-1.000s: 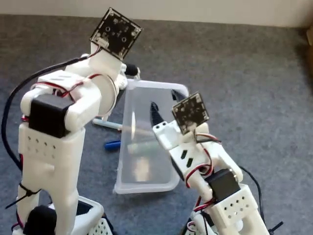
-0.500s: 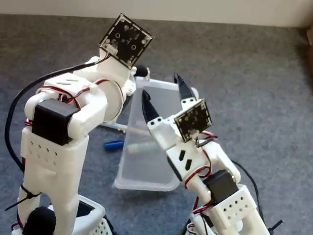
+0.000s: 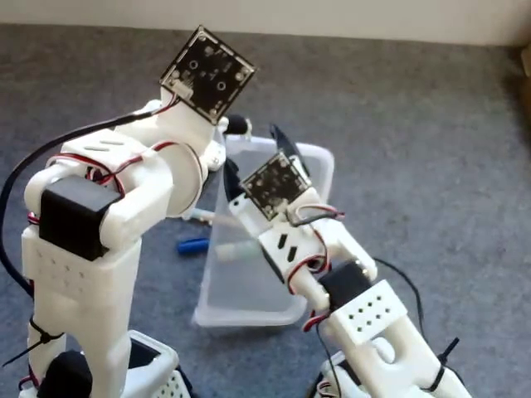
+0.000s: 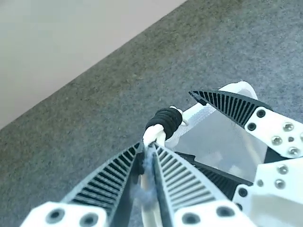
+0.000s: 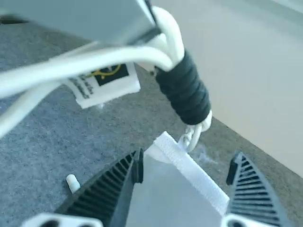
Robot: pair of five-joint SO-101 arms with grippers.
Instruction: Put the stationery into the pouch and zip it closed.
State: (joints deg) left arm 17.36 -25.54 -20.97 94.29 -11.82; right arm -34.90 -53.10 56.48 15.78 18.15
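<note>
OK, your left claw (image 4: 147,150) is clamped on the thin white cord (image 4: 150,138) of the zip pull, just below the pull's black wound grip (image 4: 164,122). The jaws are almost together with the cord pinched between them.

Your right claw (image 5: 187,165) is spread wide and holds nothing. Its ribbed black fingers (image 5: 110,189) straddle the white zip-tape corner (image 5: 182,158) of the clear plastic zip pouch (image 5: 161,203), one finger on each side, close under the black grip (image 5: 184,92). I can't tell whether either finger touches the tape. A small white tag with a black patch (image 5: 102,82) hangs off the cord near the grip.

From the high view, the pouch (image 3: 249,286) lies lengthwise on the grey carpet (image 3: 415,124) between your two arms. Both claws are at its far end, and the right one (image 3: 251,151) is just beside the left arm's wrist.

A short blue pen (image 3: 192,245) and a white pen (image 3: 199,216) lie on the carpet outside the pouch, just beside its long edge and partly hidden by the left arm. Something pale green (image 3: 241,249) shows through the pouch wall, but I can't make out what it is. I can't tell whether the zip is open or closed.
</note>
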